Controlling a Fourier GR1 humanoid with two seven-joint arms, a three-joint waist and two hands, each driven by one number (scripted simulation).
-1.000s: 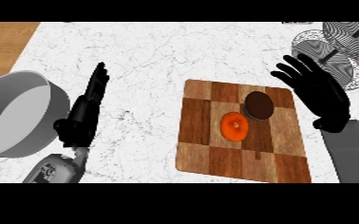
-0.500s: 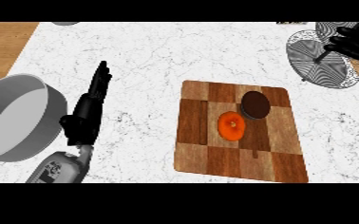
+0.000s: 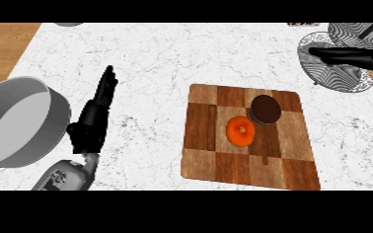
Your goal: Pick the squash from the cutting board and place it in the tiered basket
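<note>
Resting left hand (image 3: 93, 121): low on the left side nearest you, edge-on, fingers straight and together pointing up, holding nothing, same spot as a second ago

Grey bowl (image 3: 25, 121): just beside that hand on its outer side, so you've got little room to swing left

Cutting board (image 3: 218, 163): near-right of the counter, with bare white counter (image 3: 153, 59) between it and the left hand

Squash (image 3: 241, 131): still lying on the board near its middle, untouched, with a dark round thing (image 3: 266, 109) right up against its far-right side

Right hand (image 3: 342, 57): this is what changed, a second ago it was spread open just off the board's right edge and now it's swung out over the tiered basket (image 3: 331, 74) with nothing in it; can't tell if it's open or closed from here

What that means: the pick isn't done, I'd say you need to bring that hand back to the squash

Open room: loads of bare counter beyond the board, the basket hugs the far-right edge, a wood strip (image 3: 18, 44) shows far left
</note>
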